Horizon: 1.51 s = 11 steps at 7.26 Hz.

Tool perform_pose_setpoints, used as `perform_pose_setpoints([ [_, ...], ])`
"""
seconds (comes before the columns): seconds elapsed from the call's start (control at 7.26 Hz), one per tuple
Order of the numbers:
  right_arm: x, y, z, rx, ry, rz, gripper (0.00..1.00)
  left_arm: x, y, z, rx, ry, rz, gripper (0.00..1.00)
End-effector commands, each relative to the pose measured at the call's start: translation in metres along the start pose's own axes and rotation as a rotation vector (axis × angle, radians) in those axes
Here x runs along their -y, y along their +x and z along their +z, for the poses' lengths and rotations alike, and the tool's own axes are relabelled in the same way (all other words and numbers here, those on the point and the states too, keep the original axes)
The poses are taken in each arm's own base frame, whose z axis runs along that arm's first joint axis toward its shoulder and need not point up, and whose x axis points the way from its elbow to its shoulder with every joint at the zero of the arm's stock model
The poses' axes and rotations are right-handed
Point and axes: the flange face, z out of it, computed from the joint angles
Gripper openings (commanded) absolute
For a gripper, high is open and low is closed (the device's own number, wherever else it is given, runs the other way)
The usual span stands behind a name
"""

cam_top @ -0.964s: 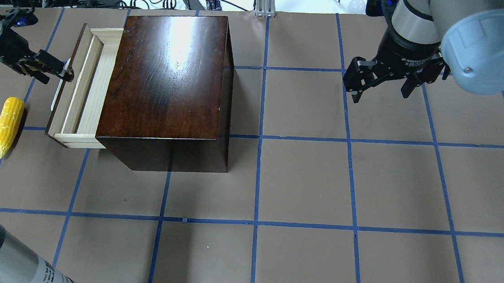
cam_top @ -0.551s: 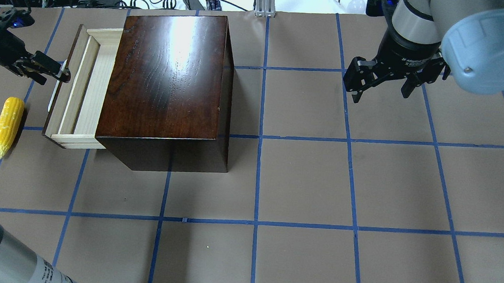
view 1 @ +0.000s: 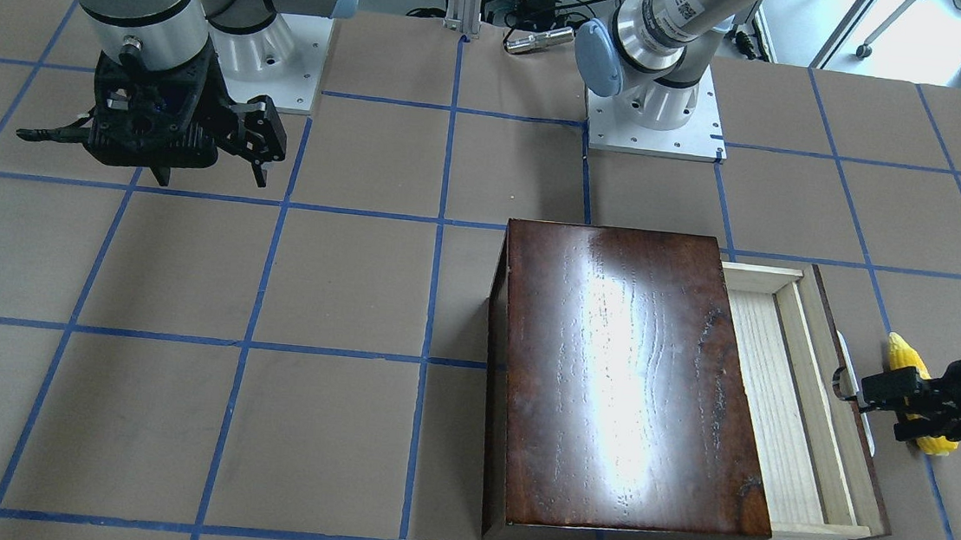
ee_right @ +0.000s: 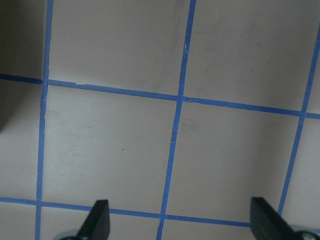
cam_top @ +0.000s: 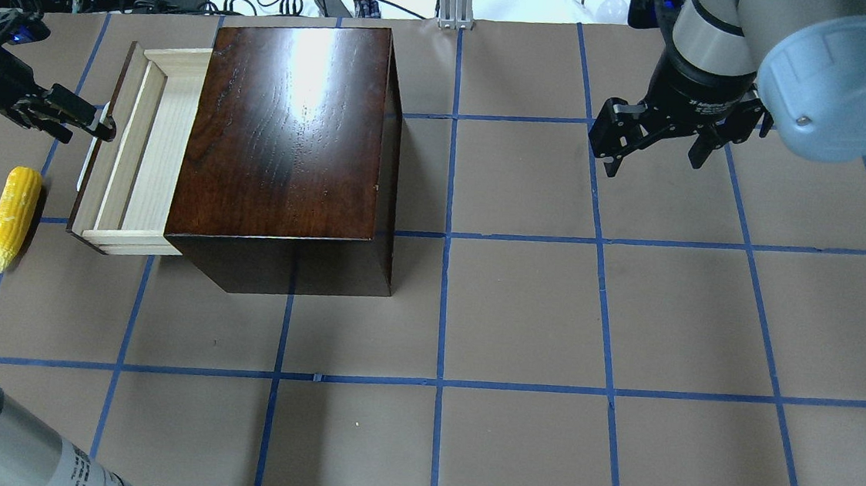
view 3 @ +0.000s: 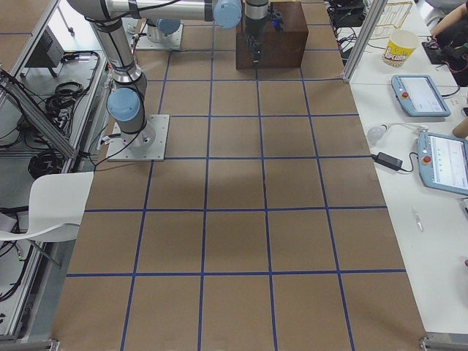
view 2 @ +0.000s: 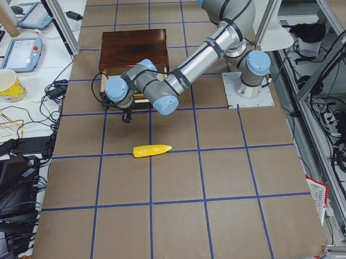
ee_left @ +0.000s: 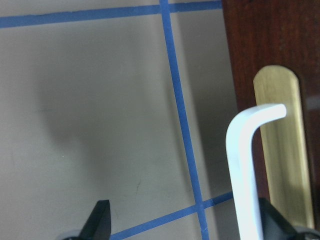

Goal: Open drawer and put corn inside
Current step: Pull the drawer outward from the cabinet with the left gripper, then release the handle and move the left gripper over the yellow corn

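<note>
While I read the overhead view from its left edge, the first thing I meet is the bright yellow, bumpy toy corn cob (cam_top: pixel 15 214). It lies on the brown paper-covered table (cam_top: pixel 520 312) with its blue tape grid, outside the drawer and near its front, pointed end toward the robot's side.

Next I see the left gripper (cam_top: pixel 102 128) reaching in low at the white curved handle (cam_top: pixel 85 169). On its wrist camera the fingers (ee_left: pixel 100 220) are spread wide. The handle stands between them, just beside one fingertip, with a brass plate (ee_left: pixel 282 150) behind it.

The shallow pale-wood drawer (cam_top: pixel 153 151) with its dark glossy front is pulled partly out of the dark reddish-brown wooden box (cam_top: pixel 288 123). That front and the handle stand between cob and tray.

Far right, the right gripper (cam_top: pixel 654 164) hangs wide open over bare table, well apart from the box.
</note>
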Motion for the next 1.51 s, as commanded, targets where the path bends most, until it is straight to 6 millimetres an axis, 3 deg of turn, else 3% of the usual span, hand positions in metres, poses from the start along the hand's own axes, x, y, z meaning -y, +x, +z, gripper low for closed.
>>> perform_pose_setpoints([
  [0.0, 0.0, 0.002, 0.0, 0.0, 0.0, 0.003, 1.0, -0.003, 0.008, -0.024, 0.001, -0.015, -0.006, 1.0],
  [0.28, 0.0, 0.0, 0.0, 0.0, 0.0, 0.0, 1.0, -0.023, -0.027, -0.053, 0.088, -0.038, -0.06, 1.0],
  [0.41, 0.0, 0.0, 0.0, 0.0, 0.0, 0.0, 1.0, -0.032, -0.044, -0.05, 0.147, -0.095, -0.078, 1.0],
  [0.83, 0.0, 0.0, 0.0, 0.0, 0.0, 0.0, 1.0, -0.039, -0.07, -0.026, 0.232, -0.166, -0.216, 1.0],
  [1.38, 0.0, 0.002, 0.0, 0.0, 0.0, 0.003, 1.0, -0.045, -0.126, 0.031, 0.312, -0.16, -0.242, 1.0],
])
